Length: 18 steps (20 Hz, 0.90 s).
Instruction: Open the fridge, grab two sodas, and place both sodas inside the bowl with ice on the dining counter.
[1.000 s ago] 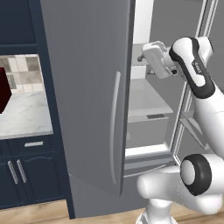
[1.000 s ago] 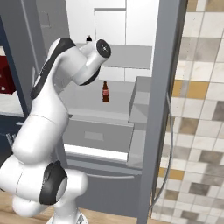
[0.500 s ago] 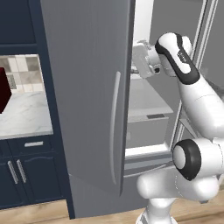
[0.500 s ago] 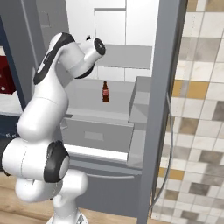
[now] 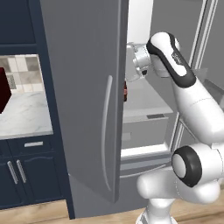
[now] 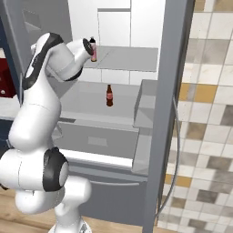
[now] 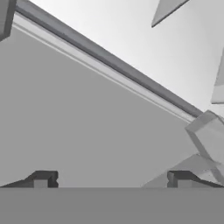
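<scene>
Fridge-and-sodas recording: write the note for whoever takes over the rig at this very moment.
Gripper: open, empty, pushing the left fridge door further open from its inner side.
Fridge: right door open, left door only partly open, interior exposed.
Sodas: pink bottle upright on the upper shelf, just beyond the wrist in the right base view; brown bottle upright on the shelf below, untouched.
Under way: opening the fridge.
Left: grasp one soda, carry it to the ice bowl on the dining counter, return for the second. The pink bottle looks nearer, so it is probably first.
</scene>
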### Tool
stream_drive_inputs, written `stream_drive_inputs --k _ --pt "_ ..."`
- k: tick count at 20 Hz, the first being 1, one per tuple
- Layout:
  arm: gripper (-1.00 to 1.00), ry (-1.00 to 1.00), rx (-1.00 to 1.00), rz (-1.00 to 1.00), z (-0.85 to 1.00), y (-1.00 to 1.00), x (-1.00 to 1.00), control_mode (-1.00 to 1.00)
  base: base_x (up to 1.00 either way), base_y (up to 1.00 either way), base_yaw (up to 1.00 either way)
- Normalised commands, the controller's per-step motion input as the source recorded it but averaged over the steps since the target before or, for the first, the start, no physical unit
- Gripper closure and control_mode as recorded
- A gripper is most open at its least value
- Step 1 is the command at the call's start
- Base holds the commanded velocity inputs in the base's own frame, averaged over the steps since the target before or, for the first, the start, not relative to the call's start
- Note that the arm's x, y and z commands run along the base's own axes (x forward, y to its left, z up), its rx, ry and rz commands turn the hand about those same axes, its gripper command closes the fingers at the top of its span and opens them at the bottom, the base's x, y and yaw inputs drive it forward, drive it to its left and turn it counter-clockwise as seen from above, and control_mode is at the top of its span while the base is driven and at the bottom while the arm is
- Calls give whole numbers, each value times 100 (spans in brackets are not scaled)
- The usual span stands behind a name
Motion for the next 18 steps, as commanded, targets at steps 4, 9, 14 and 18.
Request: stream_drive_inputs --k 4,9,14,18 --pt "-100 0 -2 18 0 85 -53 -100 0 0 0" --pt "-100 0 0 14 0 88 -16 -100 0 0 0" --pt "-100 0 0 12 0 84 -6 -100 0 0 0" --pt "-100 0 0 10 0 79 -5 -100 0 0 0"
